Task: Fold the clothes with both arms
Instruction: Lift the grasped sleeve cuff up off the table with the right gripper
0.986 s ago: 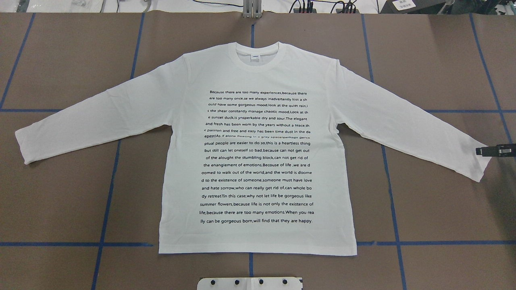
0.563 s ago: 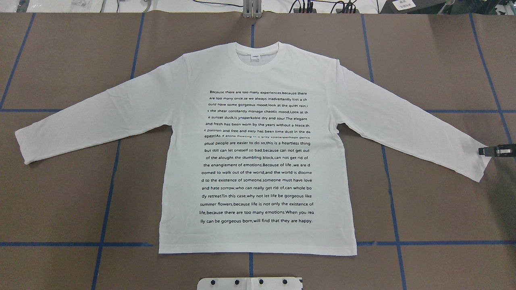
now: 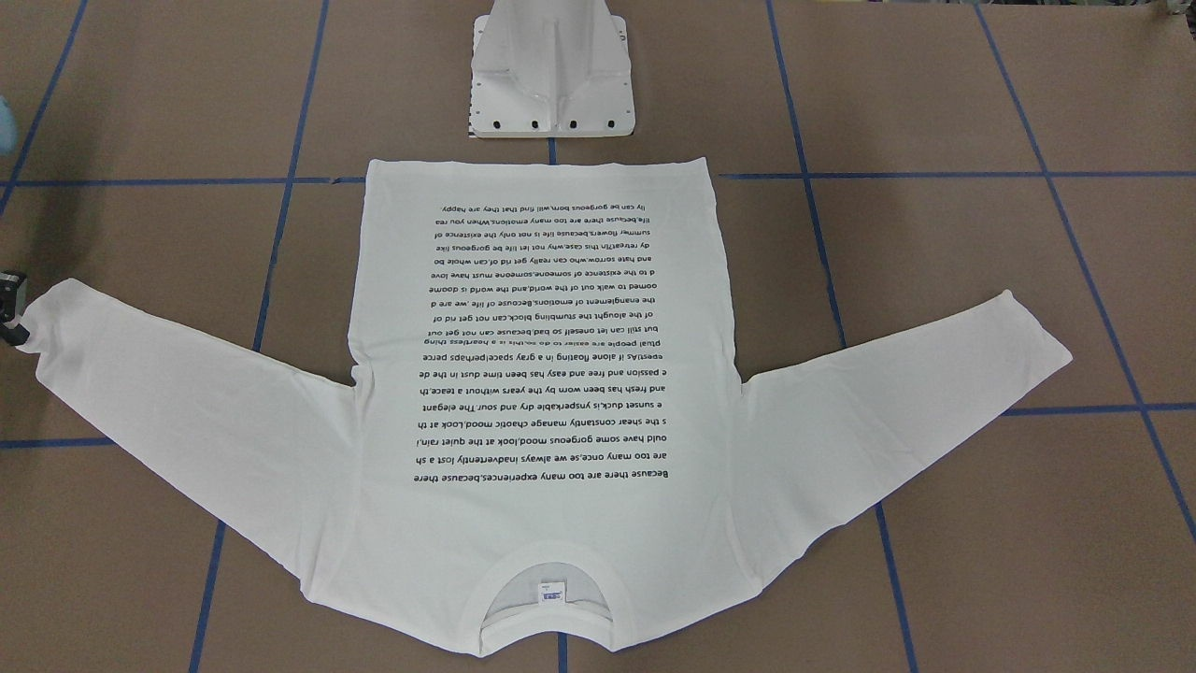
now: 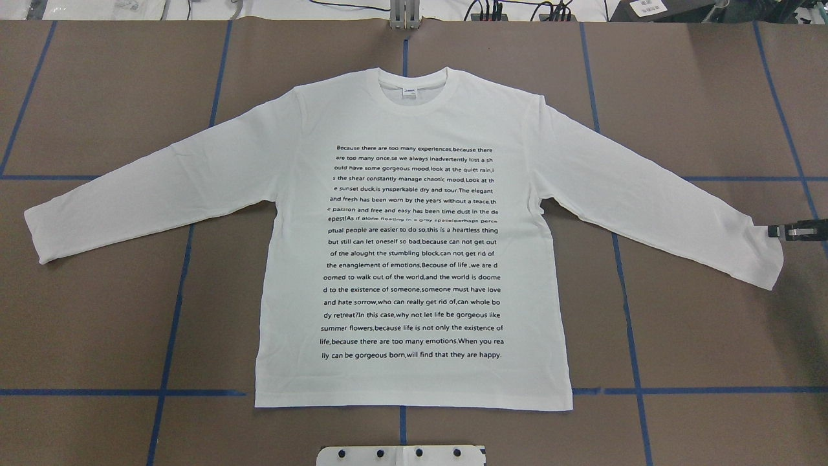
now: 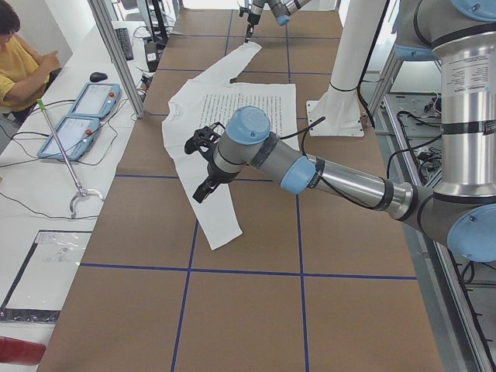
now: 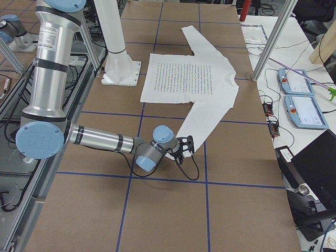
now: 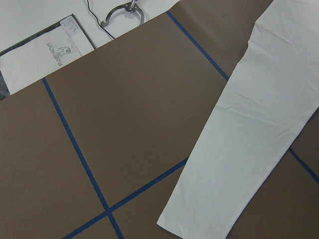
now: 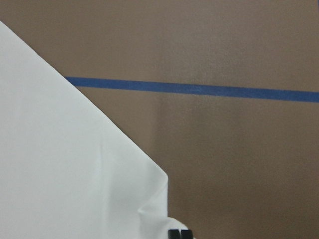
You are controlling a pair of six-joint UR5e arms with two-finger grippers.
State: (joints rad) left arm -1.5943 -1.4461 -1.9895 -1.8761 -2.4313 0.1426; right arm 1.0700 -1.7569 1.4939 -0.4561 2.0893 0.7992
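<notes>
The white long-sleeved T-shirt lies flat on the brown table, black text side up, collar away from the robot, both sleeves spread out. My right gripper is at the right sleeve's cuff, low on the table; in the right wrist view its black fingertips stand together at the bunched cuff corner. It also shows at the edge of the front-facing view. My left gripper hangs above the left sleeve, apart from it, and I cannot tell whether it is open or shut.
The white pedestal base stands just behind the shirt's hem. Blue tape lines cross the table. A side bench holds two teach pendants and a grabber tool, with a seated person beside it.
My right gripper has shifted a little toward the far side of the table, and the right cuff's corner has drawn in and changed shape with it. The rest of the shirt lies as before.
</notes>
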